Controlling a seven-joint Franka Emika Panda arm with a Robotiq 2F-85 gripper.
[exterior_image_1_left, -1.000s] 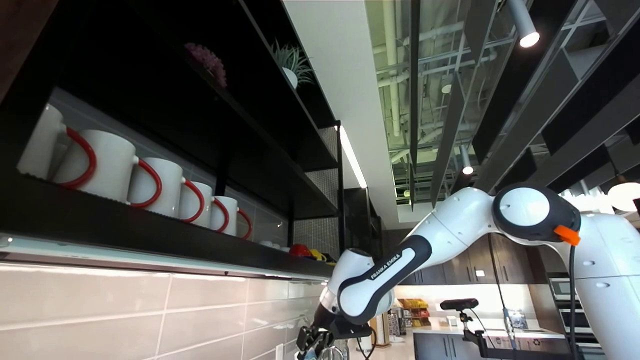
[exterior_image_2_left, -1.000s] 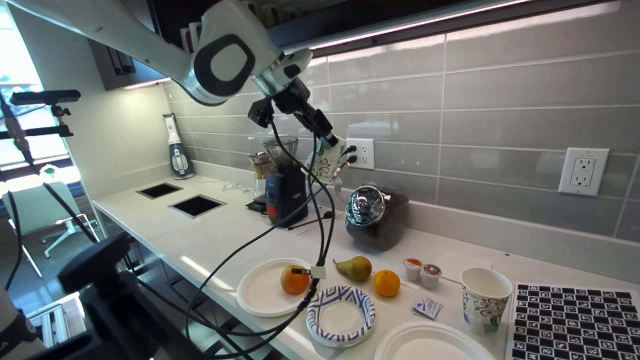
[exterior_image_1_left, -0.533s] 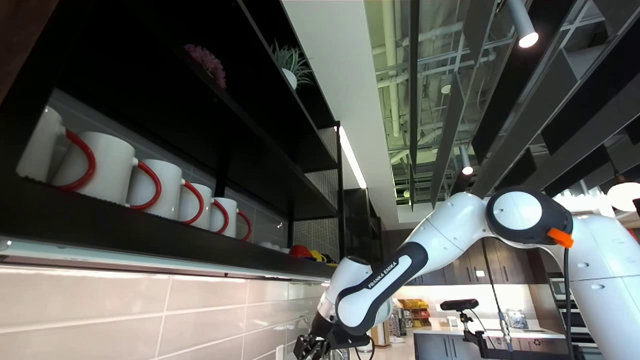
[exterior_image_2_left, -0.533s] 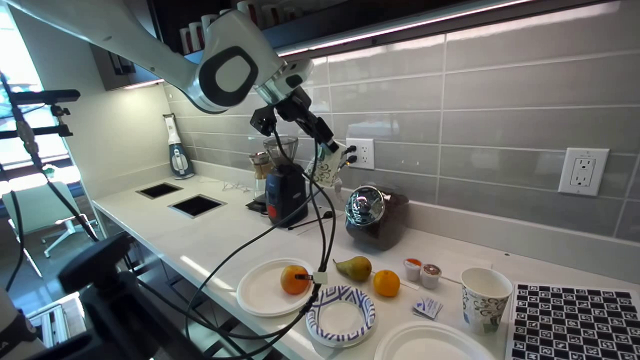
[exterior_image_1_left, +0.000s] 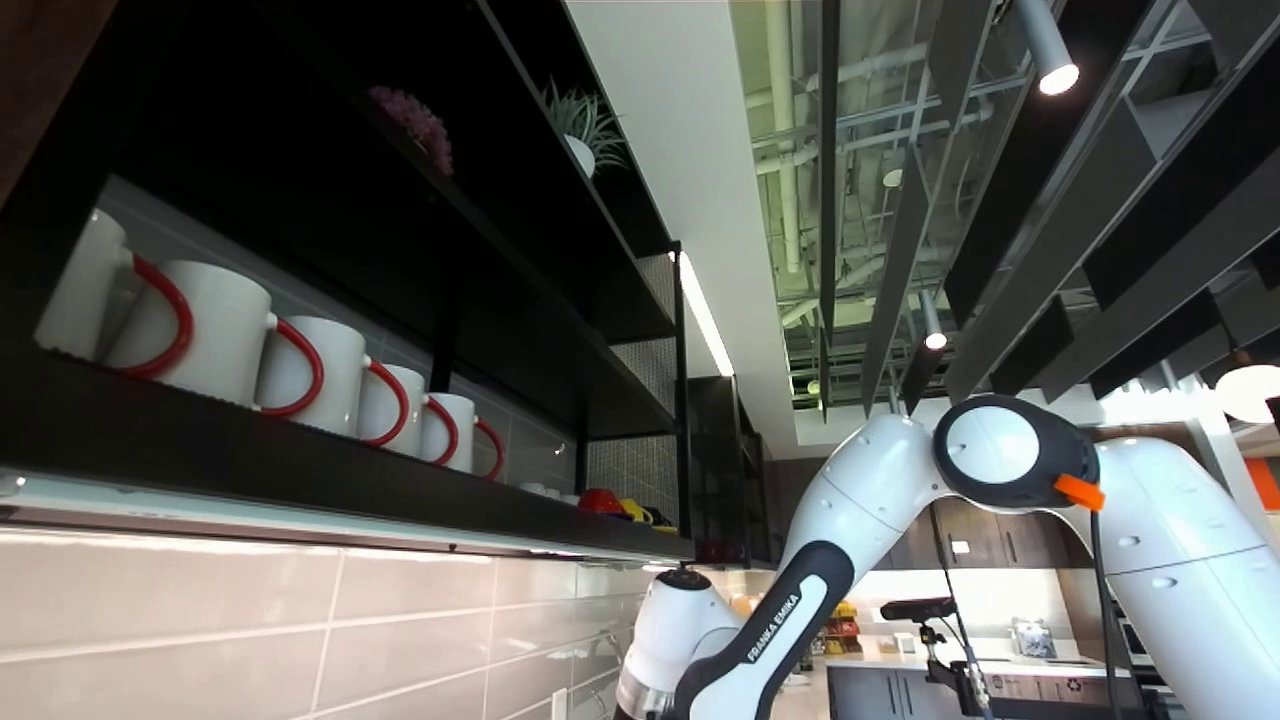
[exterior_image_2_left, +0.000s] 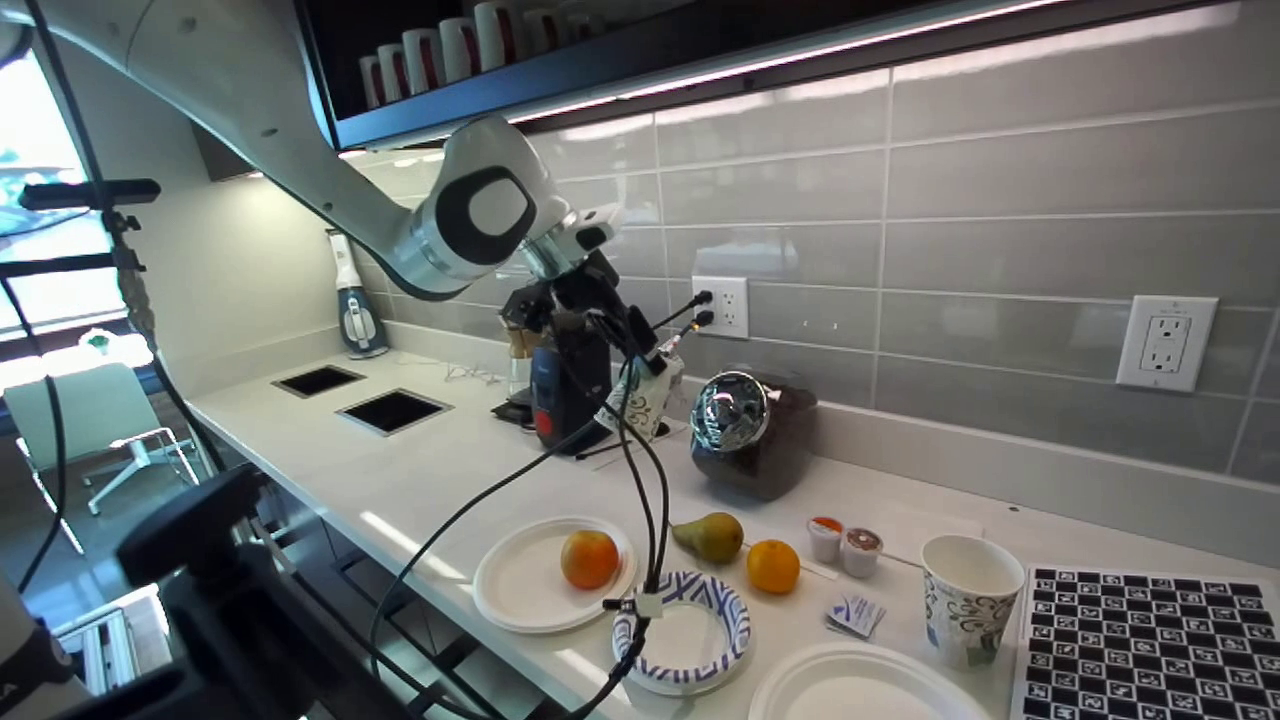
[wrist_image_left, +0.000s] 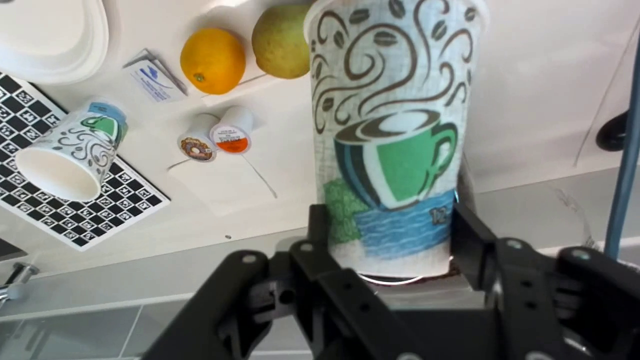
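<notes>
The gripper (wrist_image_left: 391, 225) is clasping a paper coffee cup (wrist_image_left: 390, 135) near its base, parted only to the cup's width, the rim pointing away. It is seemingly holding the cup aloft; moving it is likely calling for a light, steady squeeze. A chrome-lidded jar (exterior_image_2_left: 757, 435) is standing right, a wall outlet (exterior_image_2_left: 731, 307) farther, a pear (exterior_image_2_left: 713, 538) lying nearer.

In an exterior view, the window (exterior_image_2_left: 40, 150) glares nearly white.
</notes>
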